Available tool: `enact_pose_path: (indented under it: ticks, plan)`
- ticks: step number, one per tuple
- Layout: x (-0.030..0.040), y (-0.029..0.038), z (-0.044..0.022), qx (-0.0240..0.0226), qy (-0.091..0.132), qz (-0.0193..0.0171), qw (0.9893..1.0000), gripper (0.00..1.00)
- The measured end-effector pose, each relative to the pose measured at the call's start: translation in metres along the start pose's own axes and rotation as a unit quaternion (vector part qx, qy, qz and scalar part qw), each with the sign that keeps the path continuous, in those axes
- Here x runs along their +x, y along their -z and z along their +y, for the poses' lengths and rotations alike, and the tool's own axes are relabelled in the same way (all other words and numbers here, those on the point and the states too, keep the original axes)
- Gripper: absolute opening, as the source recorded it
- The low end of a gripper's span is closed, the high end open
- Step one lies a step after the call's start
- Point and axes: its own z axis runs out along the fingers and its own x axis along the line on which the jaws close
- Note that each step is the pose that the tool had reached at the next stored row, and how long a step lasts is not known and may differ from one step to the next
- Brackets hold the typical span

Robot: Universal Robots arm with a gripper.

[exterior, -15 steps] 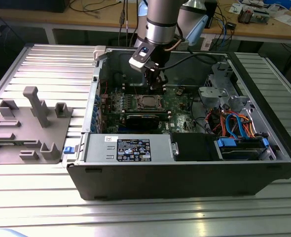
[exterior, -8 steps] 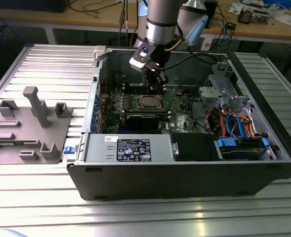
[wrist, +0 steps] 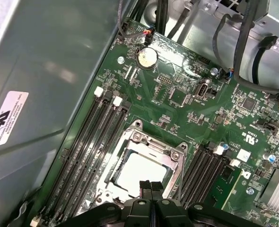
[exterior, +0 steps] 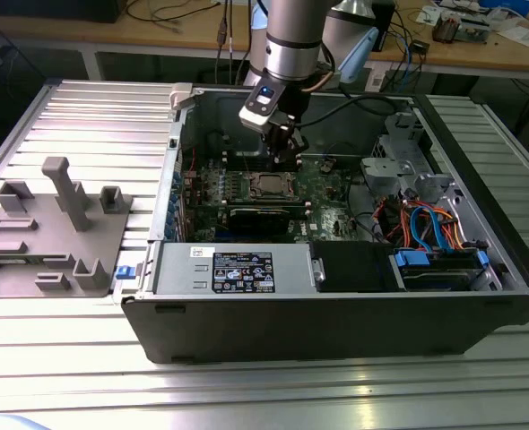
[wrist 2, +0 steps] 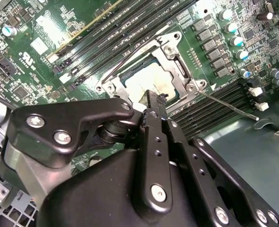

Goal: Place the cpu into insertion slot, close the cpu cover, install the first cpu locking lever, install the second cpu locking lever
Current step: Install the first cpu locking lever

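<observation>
Sitting inside the open computer case, the cpu lies in the insertion slot under the lowered cpu cover. The gripper, fingers pressed together and empty, hangs pointing down at the slot's twelve o'clock in the exterior view.

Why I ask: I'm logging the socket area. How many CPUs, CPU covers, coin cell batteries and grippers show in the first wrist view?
cpu: 1
cpu cover: 1
coin cell battery: 1
gripper: 1
Total: 4
</observation>
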Motion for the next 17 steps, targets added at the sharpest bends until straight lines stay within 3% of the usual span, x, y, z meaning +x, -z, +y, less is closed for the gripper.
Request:
enact_pose_path:
  ticks: [17]
  plan:
    - [0.0, 0.0, 0.0, -0.0012, 0.024, -0.0012, 0.9997, 0.11]
